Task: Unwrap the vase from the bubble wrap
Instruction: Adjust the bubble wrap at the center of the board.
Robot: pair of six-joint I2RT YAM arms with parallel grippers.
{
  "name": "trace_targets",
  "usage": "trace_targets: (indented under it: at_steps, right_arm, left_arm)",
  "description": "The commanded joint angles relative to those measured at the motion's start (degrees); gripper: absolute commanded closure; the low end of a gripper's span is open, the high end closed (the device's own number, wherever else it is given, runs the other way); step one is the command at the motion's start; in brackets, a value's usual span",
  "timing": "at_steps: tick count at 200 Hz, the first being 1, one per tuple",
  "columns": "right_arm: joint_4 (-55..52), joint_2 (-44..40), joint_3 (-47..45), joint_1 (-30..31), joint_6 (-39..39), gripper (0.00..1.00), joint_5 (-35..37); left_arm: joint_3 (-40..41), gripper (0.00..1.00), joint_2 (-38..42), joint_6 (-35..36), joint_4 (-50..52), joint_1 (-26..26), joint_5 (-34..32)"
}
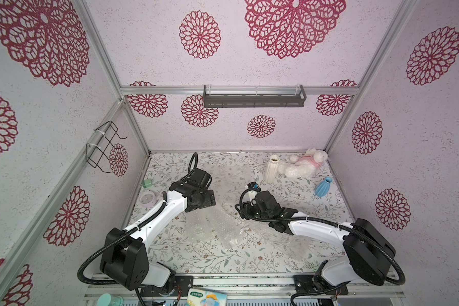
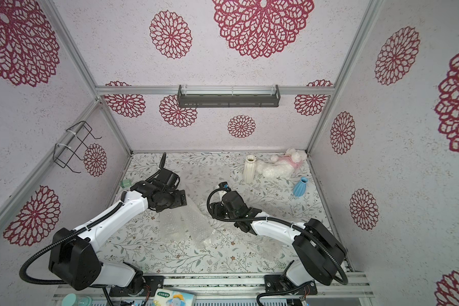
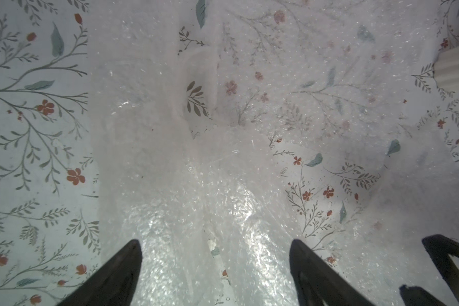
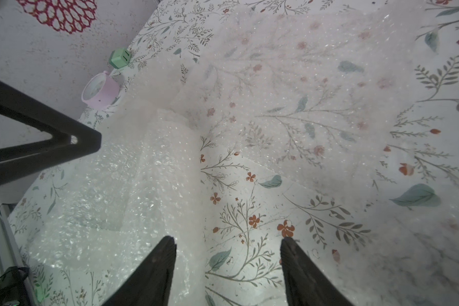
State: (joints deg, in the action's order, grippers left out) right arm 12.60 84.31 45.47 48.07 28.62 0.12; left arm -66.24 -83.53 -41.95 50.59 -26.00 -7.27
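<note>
Crumpled clear bubble wrap lies mid-table in both top views, with a flatter sheet behind it. My left gripper hovers open over the crumpled wrap, fingers wide apart with nothing pinched. My right gripper is open too, one fingertip over the wrap's edge and the other over bare tablecloth. A white ribbed vase and a blue vase stand unwrapped at the back right. Whether a vase lies inside the wrap I cannot tell.
A white plush toy lies beside the white vase. A green cube and a pink round object sit by the left wall. More wrap lies front right. A grey shelf hangs on the back wall.
</note>
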Motion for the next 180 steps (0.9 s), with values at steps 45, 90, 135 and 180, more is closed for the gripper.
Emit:
trace_targets:
  at_steps: [45,90,135,180]
  right_arm:
    - [1.26,2.33,2.61,0.10,-0.54,0.35,-3.34]
    - [-0.23,7.37,6.58,3.62,-2.62,0.35,-4.57]
    - [-3.98,12.78,11.58,7.23,-4.95,0.35,-3.03]
    - [-4.37,14.04,12.14,9.90,-4.57,0.36,-0.27]
  left_arm:
    - [-2.87,0.11,-7.24,1.57,6.59,-1.78,-9.77]
    - [1.40,0.10,-5.97,0.48,6.75,-0.88,-11.48]
    - [8.31,0.10,-1.42,0.47,2.10,5.21,-7.25]
    - [10.24,0.10,0.85,1.06,1.23,9.44,-5.57]
